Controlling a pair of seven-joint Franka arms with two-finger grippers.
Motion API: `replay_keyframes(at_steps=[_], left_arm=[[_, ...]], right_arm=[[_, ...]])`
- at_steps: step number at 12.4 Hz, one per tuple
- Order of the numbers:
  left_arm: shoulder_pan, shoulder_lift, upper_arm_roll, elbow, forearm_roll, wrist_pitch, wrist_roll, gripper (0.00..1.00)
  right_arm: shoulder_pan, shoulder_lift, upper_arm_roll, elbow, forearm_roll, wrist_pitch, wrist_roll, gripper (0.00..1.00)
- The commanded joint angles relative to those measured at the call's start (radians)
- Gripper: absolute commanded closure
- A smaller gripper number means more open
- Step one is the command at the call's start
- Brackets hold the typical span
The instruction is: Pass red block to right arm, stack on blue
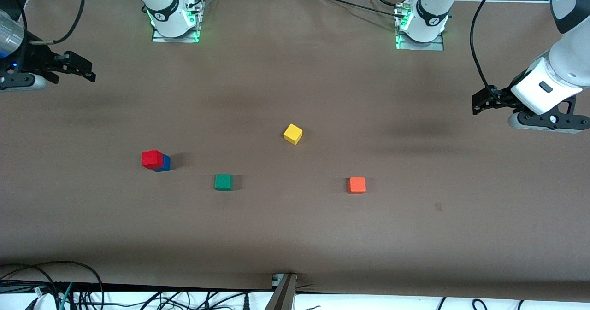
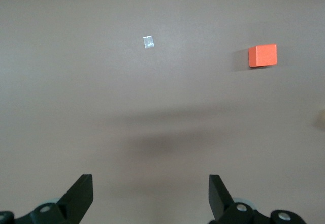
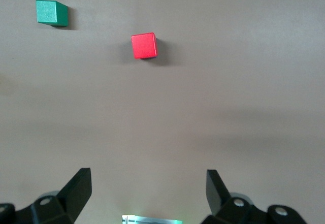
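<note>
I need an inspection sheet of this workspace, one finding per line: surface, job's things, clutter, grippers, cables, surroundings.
Surface: brown table, flat; a small pale patch toward the left arm's end.
Job's things: red block sits on the blue cube, slightly offset, toward the right arm's end.
Clutter: green cube, yellow cube and orange cube, each standing apart.
Grippers: left gripper open and empty over its end of the table; right gripper open and empty over its own end.
Cables: black cables along the table edge nearest the front camera.
Surroundings: two arm bases with green lights.
</note>
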Motion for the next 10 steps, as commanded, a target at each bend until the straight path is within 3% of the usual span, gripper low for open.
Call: replay_keyframes(at_steps=[1,10], left_arm=[[-0.006,0.009,0.001,0.023,-0.012,-0.020,0.007,0.00],[-0.006,0.011,0.001,0.022,-0.012,-0.019,-0.007,0.00]], right_arm=[[-0.099,0.050,0.098,0.067,-0.011,-0.011,0.004,0.00],[-0.098,0.054,0.118,0.092,-0.007,-0.031,0.006,0.00]])
